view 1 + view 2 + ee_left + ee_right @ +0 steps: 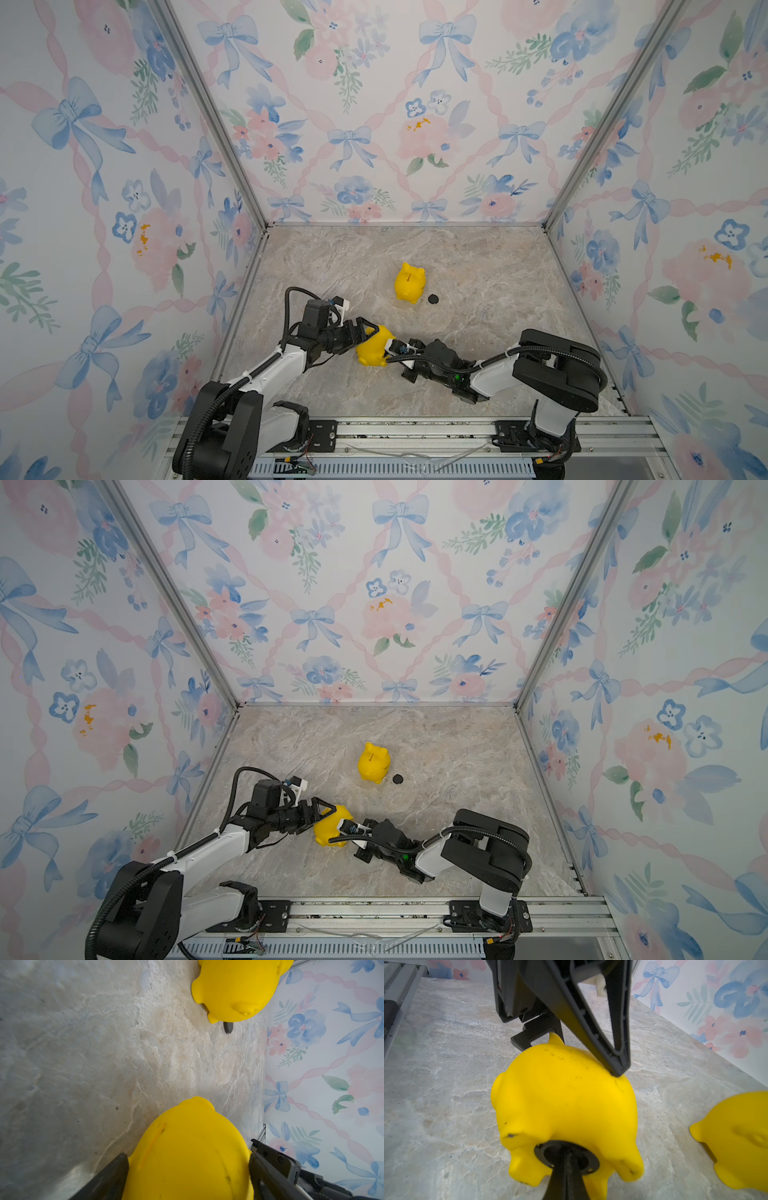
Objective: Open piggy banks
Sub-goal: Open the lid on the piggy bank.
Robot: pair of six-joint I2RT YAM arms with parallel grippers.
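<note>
The left gripper (188, 1159) clasps the near piggy bank (374, 351), which is tipped on its side in the bench's (478, 266) front half. The right gripper (566, 1159) is pinched closed, with its tips in the black belly plug (591, 1162). The second piggy bank (409, 283) stands mid-bench, a loose black plug (433, 298) just beside it.

Both top views are bright and evenly lit, with only faint, soft shadows on the table (478, 266); the wallpaper (83, 174) looks stretched toward the edges. In the left wrist view the near piggy bank (187, 1180) and the left gripper (188, 1155) are blurred, with a pale sheen on the stone beside them. In the right wrist view the right gripper (566, 1159) is out of focus.
</note>
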